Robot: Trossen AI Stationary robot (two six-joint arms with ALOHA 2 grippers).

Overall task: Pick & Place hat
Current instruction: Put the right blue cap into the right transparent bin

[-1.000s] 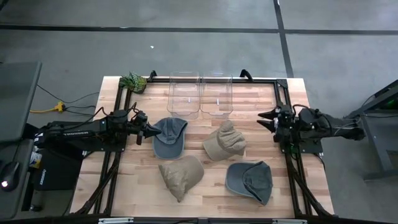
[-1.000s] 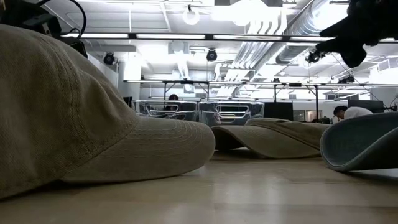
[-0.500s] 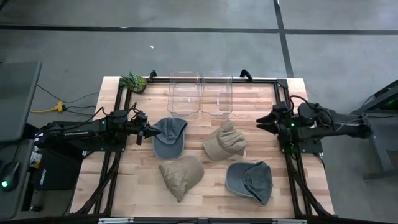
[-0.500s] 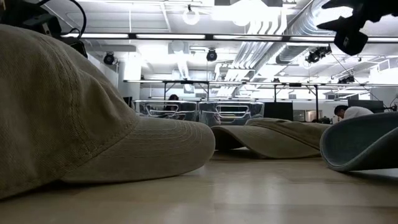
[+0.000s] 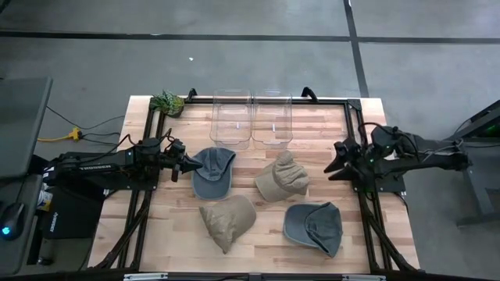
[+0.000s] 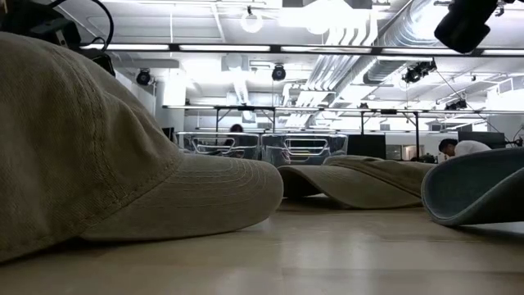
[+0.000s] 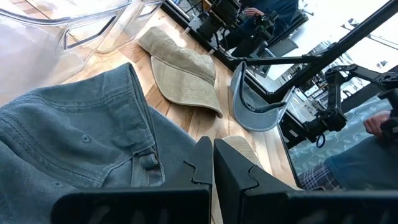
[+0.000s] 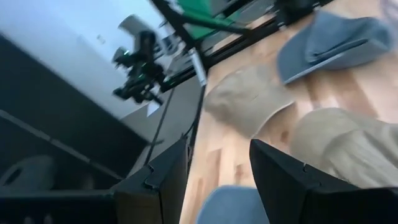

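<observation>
Four hats on counter: blue hat left-center, tan hat center, tan hat near-left, blue hat near-right. Two clear bins at far edge, both empty. Left pincer clenched, at left blue hat's edge. Right pincer released, holding nothing, has swung nearer since earlier frame.

From where I work, I can read no text anywhere. A line of pale lettering runs along my left arm in the high view, but it is too small for me to make out. The hats, the clear bins and the tabletop carry no label, brand, number or sign that I can read, and nothing in the room beyond them shows legible writing either.
</observation>
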